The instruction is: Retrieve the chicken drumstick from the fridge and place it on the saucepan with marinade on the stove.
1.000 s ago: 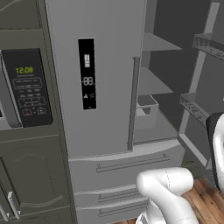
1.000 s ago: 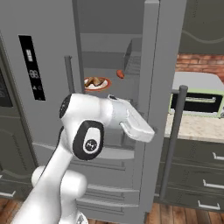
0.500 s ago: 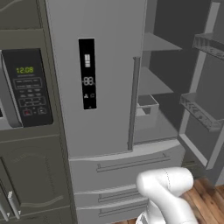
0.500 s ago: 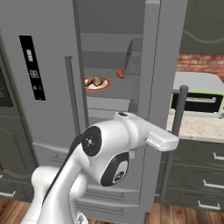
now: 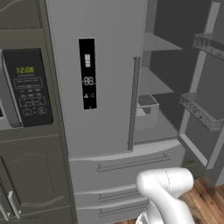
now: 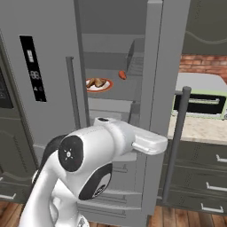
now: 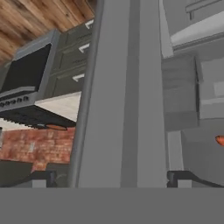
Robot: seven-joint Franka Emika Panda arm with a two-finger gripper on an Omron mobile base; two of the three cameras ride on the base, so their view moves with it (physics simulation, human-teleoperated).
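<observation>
— Where was the chicken drumstick (image 6: 98,82)?
— It lay on a red-rimmed plate (image 6: 90,87) on a shelf inside the fridge (image 6: 48,66), whose right door (image 6: 160,111) stood open (a small red-orange item (image 6: 122,75) sat just right of the plate).
— And the gripper (image 7: 111,177)?
— Its fingers (image 7: 183,178) were spread wide, holding nothing, straddling the open door's edge in the hand view. The stove (image 7: 27,76) showed beyond the door.

Fridge (image 5: 105,109): grey steel, left door shut with black display strip, right door swung open, drawers below. Drumstick (image 6: 97,82): golden-brown lump on red-rimmed plate (image 6: 106,87), on shelf inside. Stove (image 7: 26,74): black, upside down in hand view, well apart from fridge.
</observation>
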